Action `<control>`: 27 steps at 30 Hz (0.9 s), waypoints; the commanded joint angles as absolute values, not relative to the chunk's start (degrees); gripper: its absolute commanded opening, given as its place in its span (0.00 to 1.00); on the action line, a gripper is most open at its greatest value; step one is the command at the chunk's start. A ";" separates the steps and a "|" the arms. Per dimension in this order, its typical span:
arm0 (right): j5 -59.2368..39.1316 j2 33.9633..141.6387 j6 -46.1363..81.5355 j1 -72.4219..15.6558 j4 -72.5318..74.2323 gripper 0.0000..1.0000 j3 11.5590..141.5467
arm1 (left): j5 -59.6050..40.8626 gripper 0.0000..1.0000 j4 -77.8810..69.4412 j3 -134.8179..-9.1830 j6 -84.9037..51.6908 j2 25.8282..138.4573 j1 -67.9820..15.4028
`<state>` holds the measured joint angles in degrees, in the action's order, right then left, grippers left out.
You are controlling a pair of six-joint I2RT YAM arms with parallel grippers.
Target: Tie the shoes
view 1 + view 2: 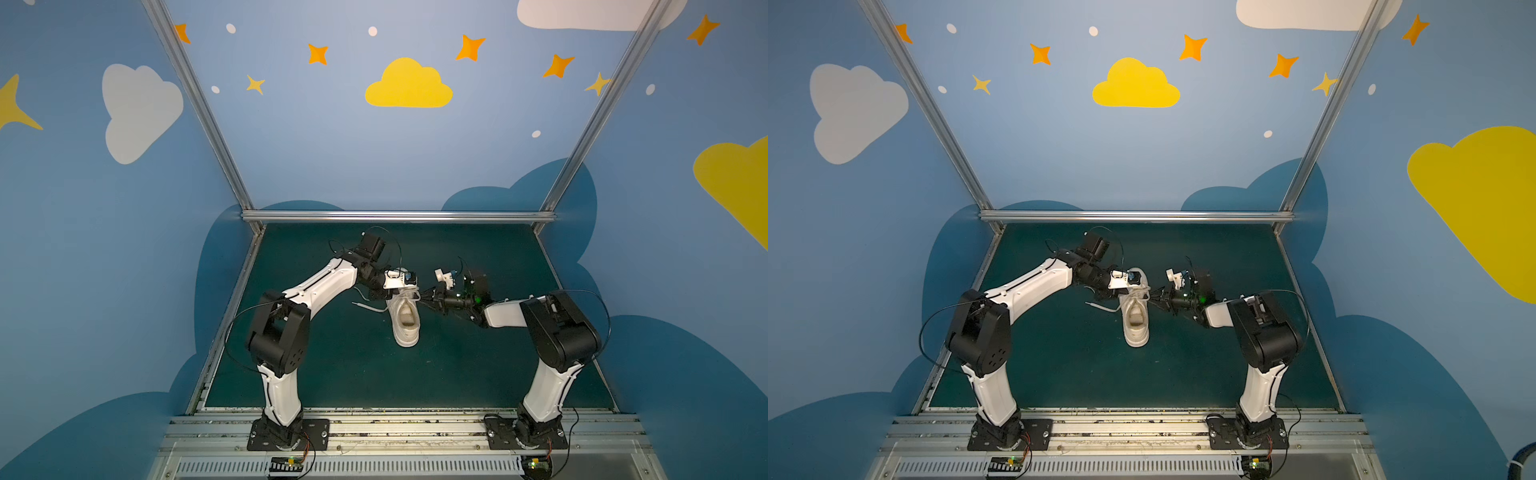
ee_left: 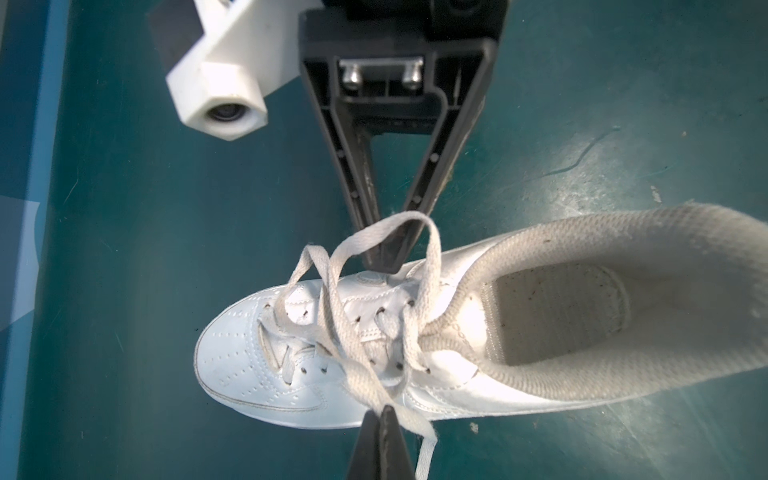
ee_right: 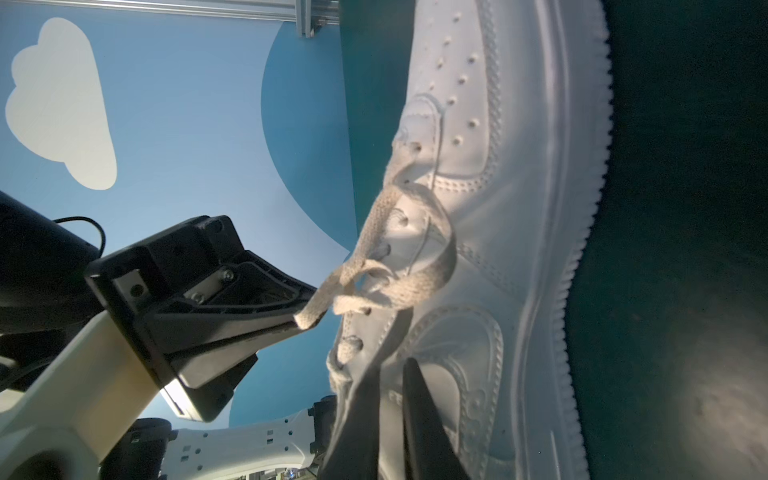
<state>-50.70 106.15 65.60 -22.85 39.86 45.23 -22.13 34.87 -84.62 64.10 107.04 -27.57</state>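
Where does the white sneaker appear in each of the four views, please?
Top view: sneaker in the middle of the green mat, heel toward the arm bases.
Top view: same spot and pose.
Left wrist: seen from above, with both the toe and the opening in frame.
Right wrist: close and side-on, with the ridged sole against the mat.
Shared landmark: the laces over the eyelets.

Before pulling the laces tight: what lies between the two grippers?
The laced top of the white sneaker; its laces run to the left gripper. The left wrist view shows it.
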 commanded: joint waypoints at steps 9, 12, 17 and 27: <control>-52.29 106.61 68.73 -23.90 46.89 0.17 46.23 | -22.09 0.03 34.83 -84.37 64.73 105.27 -28.83; -52.52 106.87 69.15 -24.09 47.49 0.18 46.39 | -21.99 0.03 34.85 -84.41 64.78 105.55 -29.07; -52.56 107.31 69.69 -24.43 48.25 0.20 46.49 | -21.73 0.03 34.72 -84.63 64.95 106.20 -29.87; -52.80 108.01 70.13 -24.78 48.66 0.23 47.44 | -21.63 0.03 34.50 -84.66 64.96 106.74 -31.02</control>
<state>-51.94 107.26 69.97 -24.34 46.83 45.84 -21.08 34.00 -84.62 64.31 107.02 -30.81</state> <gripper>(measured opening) 0.224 0.047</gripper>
